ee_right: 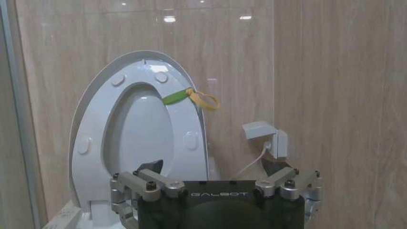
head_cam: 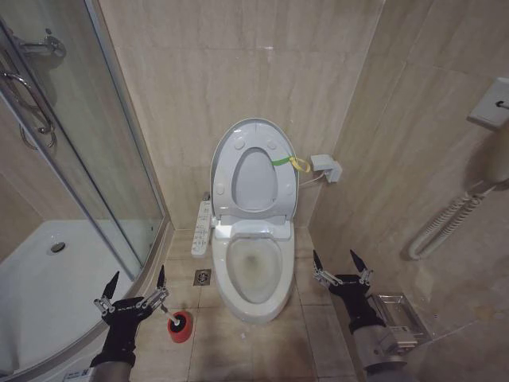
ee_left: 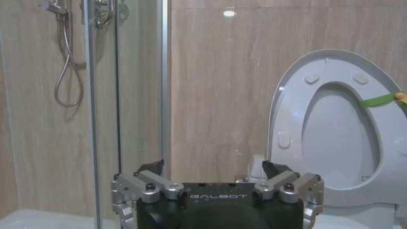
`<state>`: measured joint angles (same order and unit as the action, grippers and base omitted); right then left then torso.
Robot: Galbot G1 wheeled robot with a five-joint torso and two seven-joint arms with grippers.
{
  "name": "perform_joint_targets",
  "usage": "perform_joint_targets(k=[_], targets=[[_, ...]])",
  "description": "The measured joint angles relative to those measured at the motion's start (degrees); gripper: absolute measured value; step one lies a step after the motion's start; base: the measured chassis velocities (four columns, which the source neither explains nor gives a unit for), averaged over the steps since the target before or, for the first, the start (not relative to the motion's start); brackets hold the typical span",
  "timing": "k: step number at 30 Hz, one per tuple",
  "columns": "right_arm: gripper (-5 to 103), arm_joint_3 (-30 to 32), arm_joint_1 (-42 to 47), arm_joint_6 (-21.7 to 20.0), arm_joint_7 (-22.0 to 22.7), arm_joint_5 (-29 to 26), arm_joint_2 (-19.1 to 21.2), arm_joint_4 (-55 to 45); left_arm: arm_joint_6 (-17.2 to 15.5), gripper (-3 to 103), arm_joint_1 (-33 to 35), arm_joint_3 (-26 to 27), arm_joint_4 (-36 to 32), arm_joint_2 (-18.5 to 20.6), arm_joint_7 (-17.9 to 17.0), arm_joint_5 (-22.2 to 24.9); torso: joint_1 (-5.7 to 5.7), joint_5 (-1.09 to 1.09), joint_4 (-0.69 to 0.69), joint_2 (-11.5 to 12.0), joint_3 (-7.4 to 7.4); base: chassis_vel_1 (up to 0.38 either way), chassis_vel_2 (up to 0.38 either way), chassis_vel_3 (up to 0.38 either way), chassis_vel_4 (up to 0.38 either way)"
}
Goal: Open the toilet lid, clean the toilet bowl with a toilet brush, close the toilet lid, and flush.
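A curved glass shower enclosure (head_cam: 79, 159) with a white tray fills the left of the scene, a chrome hose hanging inside it, and beige marble-look wall tiles (head_cam: 199, 72) back the far side. A small square steel floor drain (head_cam: 202, 277) sits in the tiled floor just left of the white ceramic oval toilet bowl (head_cam: 256, 274), and a white button strip (head_cam: 203, 227) lies along the bowl's left side. On the right wall are a white coiled cord (head_cam: 445, 227) and a small white socket box (head_cam: 326, 166). The large white glossy toilet lid (head_cam: 254, 171) stands upright against the far wall with the ring seat raised against it, a yellow-green band (head_cam: 288, 161) tied at its right edge. The small round red cup (head_cam: 180, 325) rests on the floor near left of the bowl, the black-bristled toilet brush (head_cam: 174, 323) in it. The left gripper (head_cam: 135, 282) hovers just above the cup, jaws wide, holding nothing. The right gripper (head_cam: 339, 261) hangs right of the bowl, jaws wide and empty.
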<state>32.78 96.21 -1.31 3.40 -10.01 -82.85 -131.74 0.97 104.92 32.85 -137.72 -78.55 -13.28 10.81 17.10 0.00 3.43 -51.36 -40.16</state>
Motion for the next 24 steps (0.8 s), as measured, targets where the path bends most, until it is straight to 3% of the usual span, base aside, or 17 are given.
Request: perform_joint_targets(k=[24], targets=[[100,0.0,0.0,0.0,0.0,0.0,0.0,0.0,0.0,100,0.0,0.0,0.0,0.0,0.0,0.0,0.0,0.0,0.0,0.0,0.0,0.0,0.0,0.0,0.0]])
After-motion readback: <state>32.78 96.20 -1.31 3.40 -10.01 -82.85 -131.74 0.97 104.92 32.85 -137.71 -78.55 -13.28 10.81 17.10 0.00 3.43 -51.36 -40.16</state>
